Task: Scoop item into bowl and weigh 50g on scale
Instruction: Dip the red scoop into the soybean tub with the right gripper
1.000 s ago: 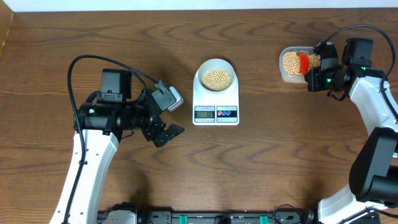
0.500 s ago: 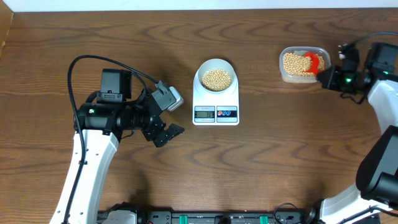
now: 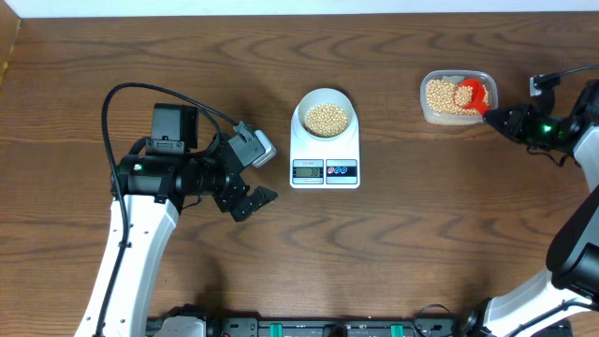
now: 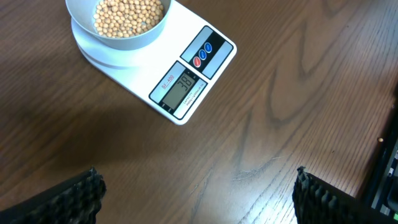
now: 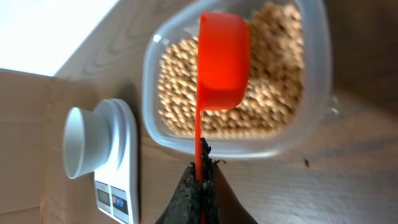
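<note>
The pale bowl (image 3: 325, 97) stands on the white scale (image 3: 325, 170) at mid-table, filled with tan beans (image 3: 326, 118). More beans (image 3: 440, 95) lie in a clear tub (image 3: 456, 119) at the far right. My right gripper (image 3: 501, 119) is shut on the thin handle of a red scoop (image 3: 473, 94), whose cup sits over the tub's beans. In the right wrist view the scoop (image 5: 222, 62) is above the beans (image 5: 273, 93), with the gripper (image 5: 202, 180) just outside the tub. My left gripper (image 4: 199, 193) is open and empty, left of the scale (image 4: 186, 68) and bowl (image 4: 124, 40).
The scale's display (image 4: 183, 86) is lit with digits beside three round buttons (image 4: 204, 55). The left arm's black cable (image 3: 140, 89) loops over the table at the left. The table's back edge (image 3: 299, 13) runs behind the tub.
My right gripper has drawn back to the right, away from the tub, with the scoop's handle in it; the scoop cup now sits at the tub's right side. The left arm has not moved.
</note>
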